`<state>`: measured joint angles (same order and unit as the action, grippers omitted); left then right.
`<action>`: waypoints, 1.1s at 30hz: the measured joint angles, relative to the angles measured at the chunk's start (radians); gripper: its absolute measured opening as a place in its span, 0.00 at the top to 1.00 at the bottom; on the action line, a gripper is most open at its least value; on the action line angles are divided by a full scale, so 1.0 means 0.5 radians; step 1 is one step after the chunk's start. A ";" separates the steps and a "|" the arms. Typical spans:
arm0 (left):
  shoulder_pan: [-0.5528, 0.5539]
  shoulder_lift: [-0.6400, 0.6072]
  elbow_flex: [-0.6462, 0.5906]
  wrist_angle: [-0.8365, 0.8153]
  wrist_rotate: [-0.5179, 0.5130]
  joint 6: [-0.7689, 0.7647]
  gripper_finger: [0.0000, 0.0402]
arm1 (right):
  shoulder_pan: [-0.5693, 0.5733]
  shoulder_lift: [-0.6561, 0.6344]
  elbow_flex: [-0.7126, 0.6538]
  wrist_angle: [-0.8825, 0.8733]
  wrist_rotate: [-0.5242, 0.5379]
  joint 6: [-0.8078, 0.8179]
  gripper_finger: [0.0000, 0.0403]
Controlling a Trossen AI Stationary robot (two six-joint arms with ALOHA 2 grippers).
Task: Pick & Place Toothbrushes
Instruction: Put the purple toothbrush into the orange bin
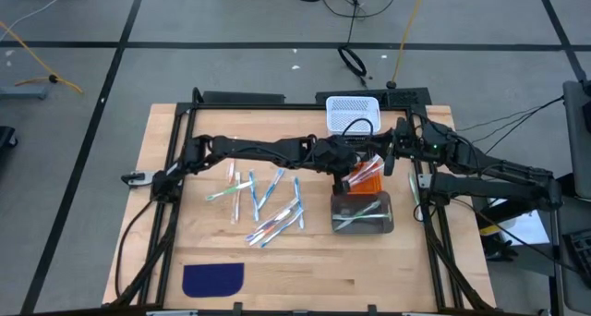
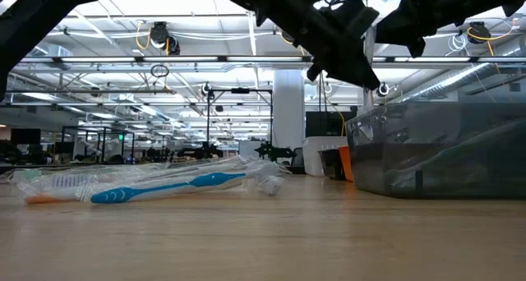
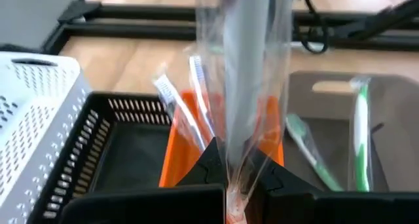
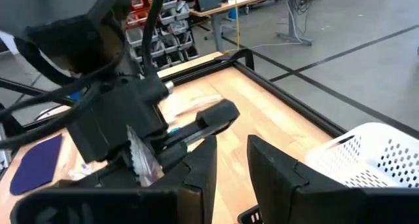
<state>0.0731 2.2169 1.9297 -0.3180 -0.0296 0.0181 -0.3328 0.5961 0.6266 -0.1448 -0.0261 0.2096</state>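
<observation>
While the left claw [image 3: 239, 185] is pinched tight on a wrapped toothbrush [image 3: 245, 73] above the orange bin [image 1: 369, 175], this looks like the drop step. Next: line up over the bin, release. Right claw [image 4: 232, 165] waits beside it, fingers apart, empty. Loose toothbrushes [image 1: 263, 203] lie mid-desk [image 1: 369, 270]; some already in the clear bin [image 1: 362, 214]. No readable labels.

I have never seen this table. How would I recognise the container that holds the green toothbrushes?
Start at the white perforated basket on the far edge of the wooden table. Come toward the near edge, past the orange bin, to the dark transparent bin. Unlike its neighbours, it is see-through, with green toothbrushes lying inside.
</observation>
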 joint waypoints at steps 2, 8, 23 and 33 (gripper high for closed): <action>0.000 0.030 0.002 0.040 0.002 0.000 0.99 | -0.017 0.000 0.000 0.004 0.012 -0.012 0.81; -0.015 0.081 0.000 0.042 0.004 0.008 0.99 | -0.070 0.000 0.000 0.004 0.059 -0.026 0.81; -0.029 0.146 -0.003 0.045 0.005 0.044 0.97 | -0.082 0.002 -0.001 -0.005 0.052 -0.019 0.81; -0.034 0.142 -0.014 0.023 -0.042 0.049 0.95 | -0.082 0.002 -0.001 -0.019 0.051 -0.019 0.81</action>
<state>0.0561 2.2879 1.9226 -0.3064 -0.0506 0.0425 -0.3737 0.5972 0.6262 -0.1542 -0.0006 0.2003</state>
